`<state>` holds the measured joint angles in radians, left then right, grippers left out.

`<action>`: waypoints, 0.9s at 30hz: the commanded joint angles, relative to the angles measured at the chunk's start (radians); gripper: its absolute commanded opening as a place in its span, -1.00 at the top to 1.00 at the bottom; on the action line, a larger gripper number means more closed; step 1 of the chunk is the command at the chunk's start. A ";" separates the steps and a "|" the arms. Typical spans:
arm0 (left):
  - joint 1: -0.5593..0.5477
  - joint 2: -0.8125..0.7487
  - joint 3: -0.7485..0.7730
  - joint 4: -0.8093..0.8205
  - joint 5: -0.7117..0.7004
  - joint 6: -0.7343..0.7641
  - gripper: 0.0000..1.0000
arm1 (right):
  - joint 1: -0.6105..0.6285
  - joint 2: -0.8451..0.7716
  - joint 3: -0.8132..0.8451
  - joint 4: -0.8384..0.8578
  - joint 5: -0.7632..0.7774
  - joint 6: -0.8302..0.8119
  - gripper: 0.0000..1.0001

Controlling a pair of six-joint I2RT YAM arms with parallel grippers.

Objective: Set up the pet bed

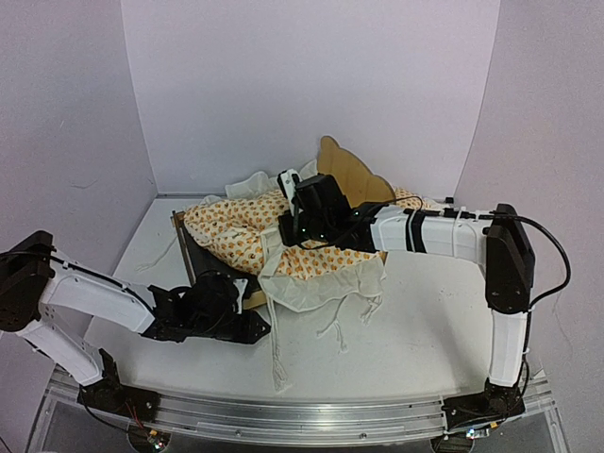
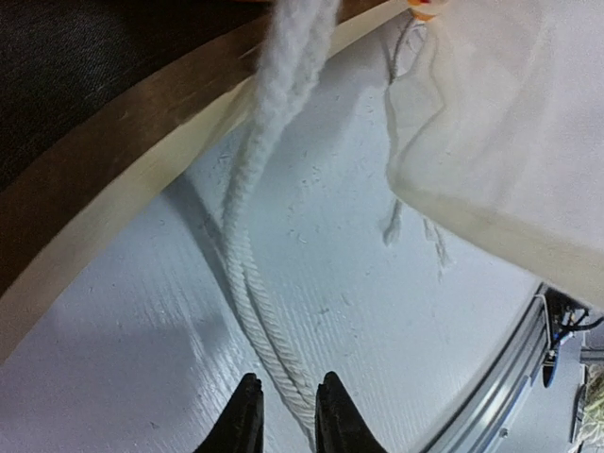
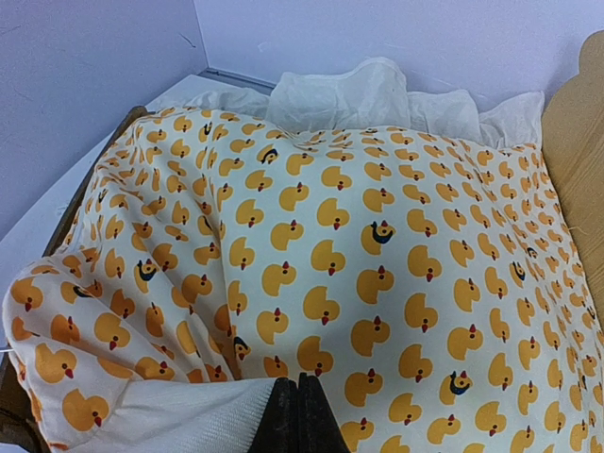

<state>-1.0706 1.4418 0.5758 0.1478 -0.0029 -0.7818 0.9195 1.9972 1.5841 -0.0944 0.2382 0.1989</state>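
Pet bed [image 1: 351, 176] at table centre, bedding [image 1: 241, 231] heaped on, not squared.
Your right claw [image 3: 298, 415] holds up the bedding's white edge; your left claw [image 2: 289, 396], at 7 o'clock, stands narrowly open astride a cord [image 2: 247, 264]; smoothing is left.

No writing, label, brand, number or sign can be read in any view; the duck-print bedding [image 3: 377, 283] carries only orange ducks, no letters.
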 commanded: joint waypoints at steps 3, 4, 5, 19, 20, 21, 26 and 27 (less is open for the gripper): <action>-0.033 0.120 0.083 0.075 -0.077 -0.048 0.64 | -0.004 -0.023 0.018 0.021 0.002 0.005 1.00; -0.044 0.130 0.083 0.075 -0.080 -0.063 0.64 | -0.003 -0.025 0.018 0.021 0.002 0.002 1.00; -0.056 0.142 0.083 0.075 -0.084 -0.075 0.63 | -0.003 -0.027 0.017 0.020 0.003 0.002 1.00; -0.103 0.267 0.211 -0.140 -0.173 -0.093 0.73 | -0.007 -0.043 0.003 0.021 0.002 0.002 1.00; -0.106 0.259 0.207 -0.140 -0.180 -0.093 0.75 | -0.007 -0.043 0.004 0.021 0.001 0.002 1.00; -0.108 0.251 0.205 -0.140 -0.185 -0.090 0.77 | -0.007 -0.044 0.003 0.021 0.002 0.003 1.00; -0.112 0.249 0.201 -0.142 -0.205 -0.086 0.83 | -0.008 -0.041 0.005 0.021 -0.005 0.008 1.00; -0.112 0.251 0.202 -0.155 -0.210 -0.087 0.82 | -0.007 -0.040 0.005 0.021 -0.006 0.008 1.00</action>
<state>-1.1763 1.7050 0.7589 0.0269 -0.1841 -0.8650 0.9188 1.9972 1.5829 -0.0963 0.2314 0.1989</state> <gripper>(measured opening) 0.090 0.016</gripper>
